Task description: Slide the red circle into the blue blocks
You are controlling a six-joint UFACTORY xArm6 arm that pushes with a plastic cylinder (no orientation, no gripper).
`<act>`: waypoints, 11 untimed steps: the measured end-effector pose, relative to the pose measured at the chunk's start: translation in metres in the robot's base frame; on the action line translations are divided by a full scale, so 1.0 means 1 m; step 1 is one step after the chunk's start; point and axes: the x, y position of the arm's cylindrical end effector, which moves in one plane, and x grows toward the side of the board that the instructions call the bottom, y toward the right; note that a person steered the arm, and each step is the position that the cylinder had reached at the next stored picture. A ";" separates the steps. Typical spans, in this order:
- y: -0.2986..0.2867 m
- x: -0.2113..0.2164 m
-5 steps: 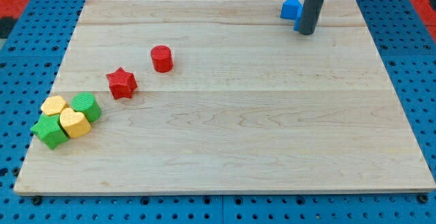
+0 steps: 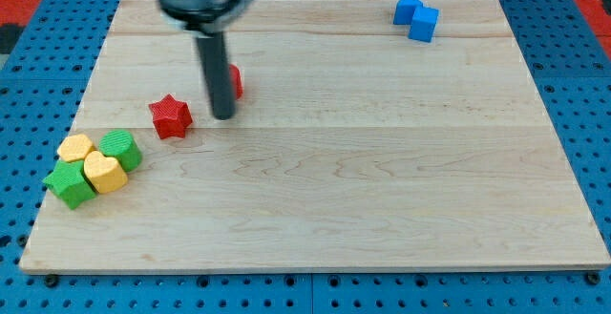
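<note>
The red circle (image 2: 236, 81) sits left of the board's middle, near the view's top, mostly hidden behind my rod. My tip (image 2: 222, 115) rests on the board just below and left of the red circle, between it and the red star (image 2: 171, 115). Whether the tip touches the circle I cannot tell. Two blue blocks (image 2: 416, 15) sit together at the view's top right, far from the tip.
A cluster at the view's left edge holds a yellow block (image 2: 75, 147), a yellow heart (image 2: 104, 172), a green block (image 2: 120, 148) and a green star (image 2: 69, 184). The wooden board (image 2: 382, 190) lies on a blue pegboard.
My rod has swept from the blue blocks at the top right across to the left, and now stands beside the red circle. No block has visibly moved.
</note>
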 end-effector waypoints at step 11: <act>0.182 -0.098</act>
